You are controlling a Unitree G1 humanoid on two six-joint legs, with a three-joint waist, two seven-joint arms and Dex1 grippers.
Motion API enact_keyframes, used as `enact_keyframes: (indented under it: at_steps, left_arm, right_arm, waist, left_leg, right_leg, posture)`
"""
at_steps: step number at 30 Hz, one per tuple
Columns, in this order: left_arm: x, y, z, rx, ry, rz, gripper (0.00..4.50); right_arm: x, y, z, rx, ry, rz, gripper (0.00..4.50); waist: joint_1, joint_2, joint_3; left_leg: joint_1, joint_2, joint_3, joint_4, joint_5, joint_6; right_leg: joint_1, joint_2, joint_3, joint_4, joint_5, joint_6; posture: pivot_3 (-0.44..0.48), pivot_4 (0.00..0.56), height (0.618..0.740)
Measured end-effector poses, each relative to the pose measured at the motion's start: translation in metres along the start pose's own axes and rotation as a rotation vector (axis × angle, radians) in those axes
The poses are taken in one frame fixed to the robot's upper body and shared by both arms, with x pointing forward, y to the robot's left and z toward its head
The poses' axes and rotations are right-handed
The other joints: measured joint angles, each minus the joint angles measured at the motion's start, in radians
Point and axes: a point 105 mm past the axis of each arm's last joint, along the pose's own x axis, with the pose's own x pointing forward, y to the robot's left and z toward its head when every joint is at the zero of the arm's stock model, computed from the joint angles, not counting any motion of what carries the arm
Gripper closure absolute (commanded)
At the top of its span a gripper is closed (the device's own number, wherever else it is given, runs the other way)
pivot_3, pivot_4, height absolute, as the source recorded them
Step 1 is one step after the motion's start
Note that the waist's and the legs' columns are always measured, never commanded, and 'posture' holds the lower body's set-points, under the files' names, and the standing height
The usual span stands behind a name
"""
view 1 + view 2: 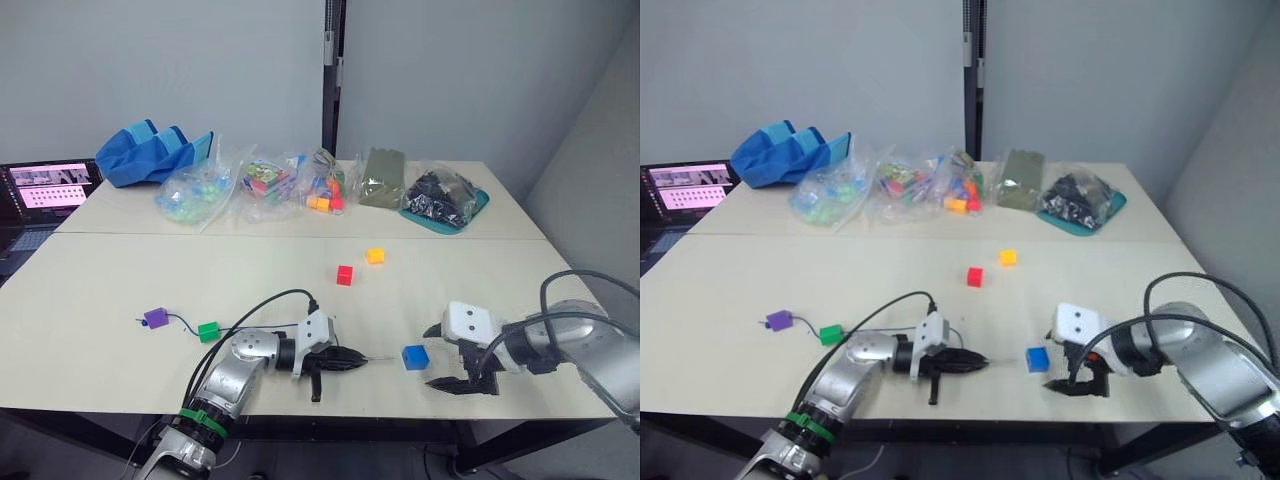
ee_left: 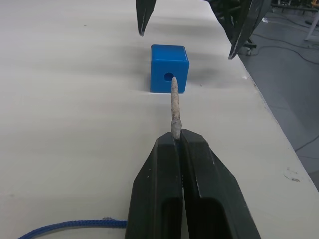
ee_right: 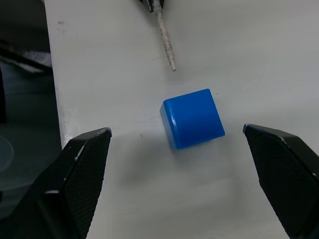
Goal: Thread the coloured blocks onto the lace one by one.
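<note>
Blue cube [image 2: 169, 74] near desk [image 1: 120, 300] front edge; left gripper [image 2: 175, 135] clenched on lace tip [image 2: 175, 107], right gripper [image 3: 177, 144] spread wide.

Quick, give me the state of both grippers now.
Left gripper: shut on the lace's needle tip.
Right gripper: open, fingers on either side of the blue cube.

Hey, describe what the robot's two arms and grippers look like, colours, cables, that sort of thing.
Both arms are silver-grey metal with rounded joints and white blocky wrist housings. Thick black cables loop over each forearm. The left arm has a green band near its base. The left gripper and right gripper each have two black, tapering, pointed fingers.
</note>
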Motion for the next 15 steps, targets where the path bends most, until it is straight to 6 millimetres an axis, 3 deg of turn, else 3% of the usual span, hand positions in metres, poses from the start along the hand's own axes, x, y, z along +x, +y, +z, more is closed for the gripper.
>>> enact_keyframes:
  at_steps: [3,7,13,15]
  left_arm:
    - [-0.001,0.001,0.000,-0.002,0.006,0.001,4.50]
    - [-0.001,0.002,0.000,0.001,0.008,0.006,4.50]
    - [0.000,0.006,0.004,0.015,0.009,0.009,4.50]
    - [0.000,0.006,0.005,0.027,0.008,0.006,4.50]
  right_arm:
    - [0.009,-0.005,0.000,-0.038,0.005,0.015,0.02]
    - [0.016,-0.009,-0.005,-0.020,0.019,0.036,1.12]
    - [0.019,-0.008,0.000,0.000,0.000,0.063,3.25]
    - [0.021,-0.008,0.007,0.028,-0.026,0.066,3.32]
  waist:
    - [0.002,0.000,0.000]
    - [0.005,0.000,0.000]
    - [0.006,0.000,0.000]
    - [0.005,0.000,0.000]
  left_leg:
    - [0.000,0.000,0.000,0.000,0.000,0.000]
    - [0.000,0.000,0.000,0.000,0.000,0.000]
    - [0.000,0.000,0.000,0.000,0.000,0.000]
    - [0.000,0.000,0.000,0.000,0.000,0.000]
  right_leg:
    - [0.000,0.000,0.000,0.000,0.001,-0.002]
    - [0.000,0.000,0.000,0.000,0.001,-0.002]
    - [0.000,0.000,0.000,0.000,0.001,-0.002]
    - [0.000,0.000,0.000,0.000,0.002,-0.002]
  posture:
    - [0.000,0.150,0.740]
    - [0.000,0.150,0.740]
    - [0.000,0.150,0.740]
    - [0.000,0.150,0.740]
